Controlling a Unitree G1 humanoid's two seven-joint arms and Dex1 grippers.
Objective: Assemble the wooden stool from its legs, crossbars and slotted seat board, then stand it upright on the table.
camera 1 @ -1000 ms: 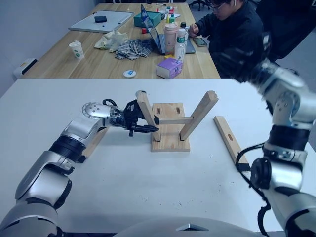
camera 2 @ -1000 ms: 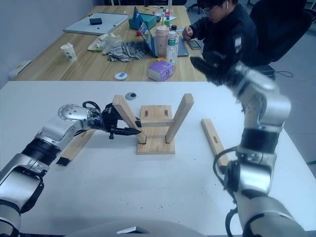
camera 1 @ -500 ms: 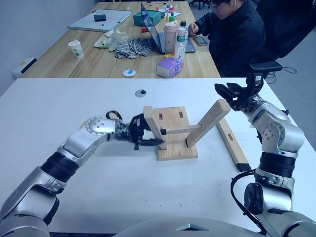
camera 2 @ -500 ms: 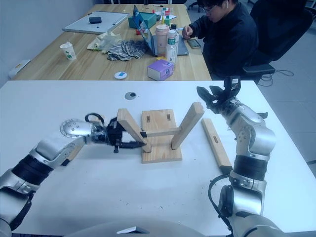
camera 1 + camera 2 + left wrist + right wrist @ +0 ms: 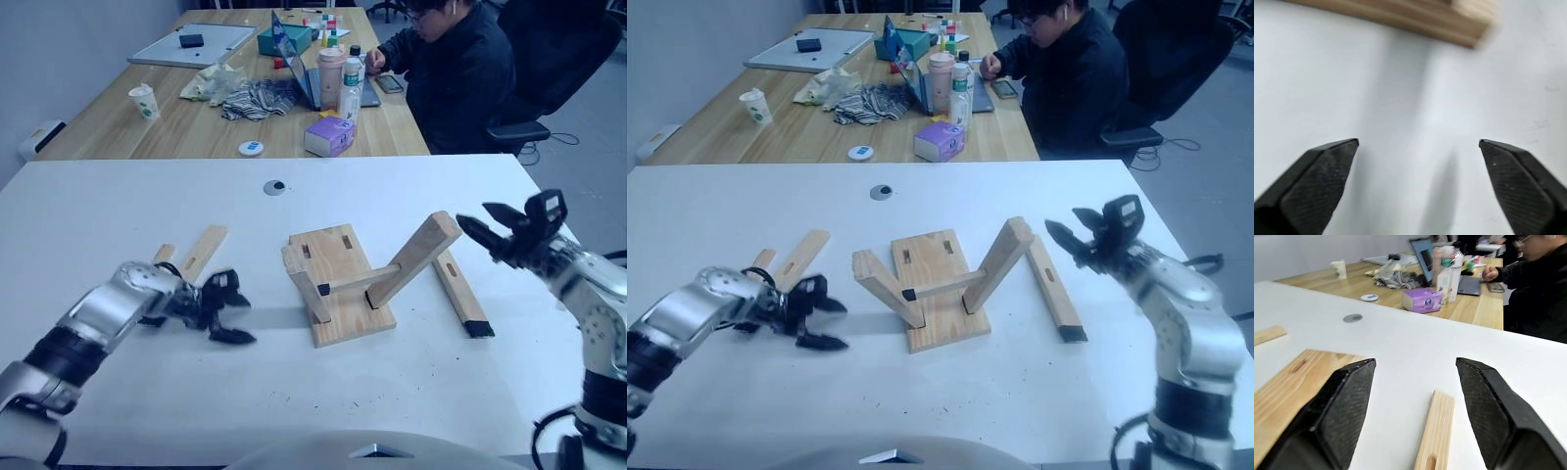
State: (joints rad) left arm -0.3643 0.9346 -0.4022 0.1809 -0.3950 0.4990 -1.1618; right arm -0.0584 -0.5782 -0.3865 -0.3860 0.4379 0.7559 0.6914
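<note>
The slotted seat board (image 5: pixel 351 315) lies flat mid-table. Two legs rise from it at a slant, a left leg (image 5: pixel 307 284) and a right leg (image 5: pixel 416 257), joined by a thin crossbar (image 5: pixel 359 283). Another leg (image 5: pixel 458 291) lies flat to the board's right. Two more wooden pieces (image 5: pixel 203 251) lie at the left. My left gripper (image 5: pixel 249 321) is open, low over the table, left of the stool, holding nothing; the left wrist view has a wooden edge (image 5: pixel 1400 14) beyond its fingertips. My right gripper (image 5: pixel 472 212) hangs open just right of the right leg's top, above the loose leg (image 5: pixel 1436 431).
A small round disc (image 5: pixel 275 186) sits on the white table (image 5: pixel 118 196) behind the stool. Beyond it, a wooden table (image 5: pixel 176 122) carries a laptop, bottles, a cup and a purple box (image 5: pixel 329 136), with a person seated there. Bare white surface lies in front of the stool.
My left gripper has let go of the left leg and pulled back to the left. My right arm has come down beside the right leg. The head camera has shifted.
</note>
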